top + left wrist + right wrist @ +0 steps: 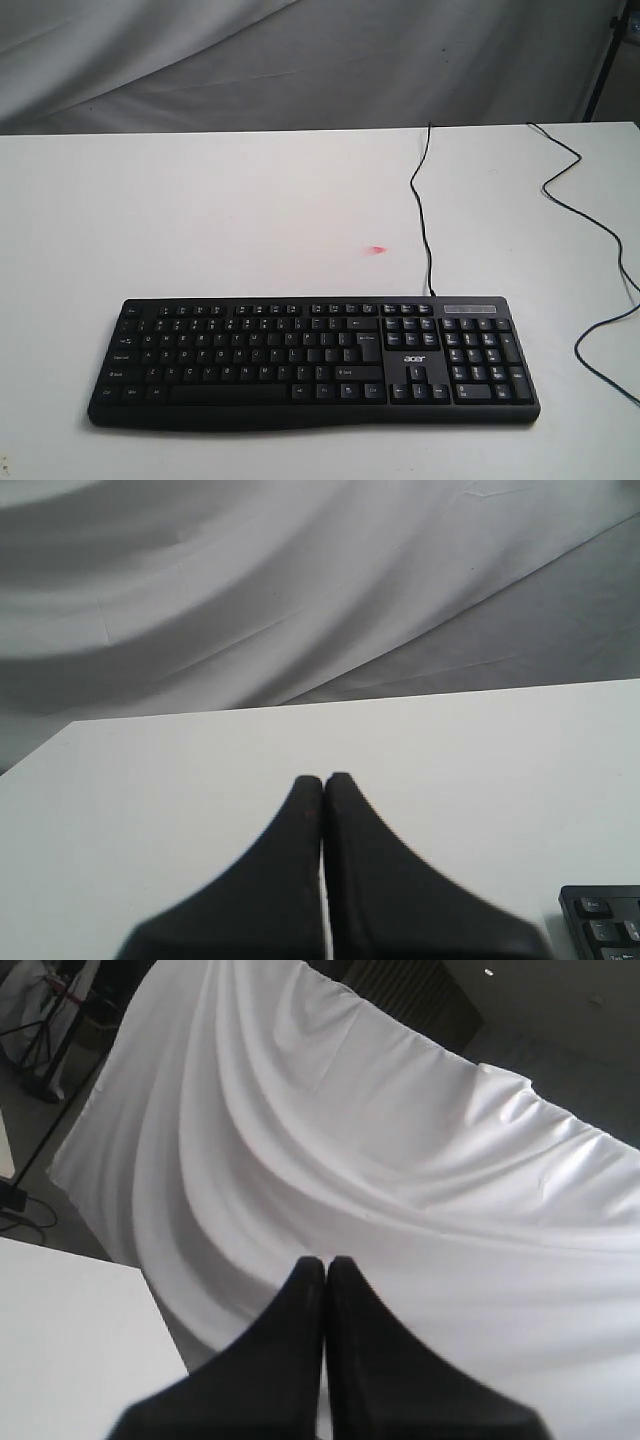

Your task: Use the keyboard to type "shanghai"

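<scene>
Lengthwise the keyboard (310, 362) spans left-right, seemingly facing viewer.

keyboard (310, 362): wide black full-size board with number pad, small white key legends, white "acer" logo above the arrow keys. Lies flat on the white table, near its front edge, long side parallel to that edge. Thin black cable (422, 205) exits the back edge and runs away across the table.

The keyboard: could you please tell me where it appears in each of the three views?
Exterior view: the keyboard lies across the lower middle of the picture.
Left wrist view: only one corner shows, at the picture's lower right edge.
Right wrist view: not in it.
Shared landmark: the draped white cloth.
</scene>
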You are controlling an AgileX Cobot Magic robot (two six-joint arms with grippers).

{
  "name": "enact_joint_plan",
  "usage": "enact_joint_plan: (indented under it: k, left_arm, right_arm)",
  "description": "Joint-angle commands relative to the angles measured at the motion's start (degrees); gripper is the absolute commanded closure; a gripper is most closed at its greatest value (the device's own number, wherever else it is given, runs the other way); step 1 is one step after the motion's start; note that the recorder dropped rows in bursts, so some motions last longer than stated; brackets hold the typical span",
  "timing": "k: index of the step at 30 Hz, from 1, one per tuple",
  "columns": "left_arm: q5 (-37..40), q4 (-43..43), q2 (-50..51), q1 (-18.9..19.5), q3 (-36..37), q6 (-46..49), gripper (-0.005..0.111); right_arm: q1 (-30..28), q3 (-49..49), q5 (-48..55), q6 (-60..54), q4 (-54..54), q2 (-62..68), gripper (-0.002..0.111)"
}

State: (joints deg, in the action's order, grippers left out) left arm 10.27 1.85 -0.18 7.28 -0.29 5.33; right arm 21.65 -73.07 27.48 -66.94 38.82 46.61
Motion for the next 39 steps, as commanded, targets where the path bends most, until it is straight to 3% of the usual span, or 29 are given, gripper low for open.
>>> enact_joint_plan:
  k: [1, 3, 7, 11, 16, 22, 39]
  left_arm:
    - [-0.30, -0.03, 0.18, -0.22, 0.29, -0.16, 0.106]
    - [-0.30, -0.03, 0.18, -0.22, 0.29, -0.16, 0.106]
    - [-0.30, -0.03, 0.18, -0.22, 0.29, -0.16, 0.106]
    - [-0.30, -0.03, 0.18, -0.22, 0.29, -0.16, 0.106]
    - [-0.30, -0.03, 0.18, -0.22, 0.29, -0.16, 0.106]
    - [-0.30, -0.03, 0.18, -0.22, 0.29, -0.16, 0.106]
    - [-0.30, -0.03, 0.18, -0.22, 0.29, -0.16, 0.106]
  right_arm:
    - [-2.41, -0.04, 0.33, 23.12, -16.29, -2.67, 0.108]
    - [-5.06, -0.04, 0.76, 36.27, -24.68, -3.52, 0.108]
    - [-9.59, 0.09, 3.75, 47.42, -29.87, -5.45, 0.108]
    - [-13.62, 4.72, 2.04, 47.71, -29.87, -9.62, 0.108]
    - [-18.56, 14.29, -7.99, 48.14, -29.02, -15.48, 0.108]
    - [-22.82, 23.72, -9.44, 52.21, -29.28, -21.13, 0.108]
    - [-25.18, 52.63, -13.92, 59.96, -29.28, -40.83, 0.108]
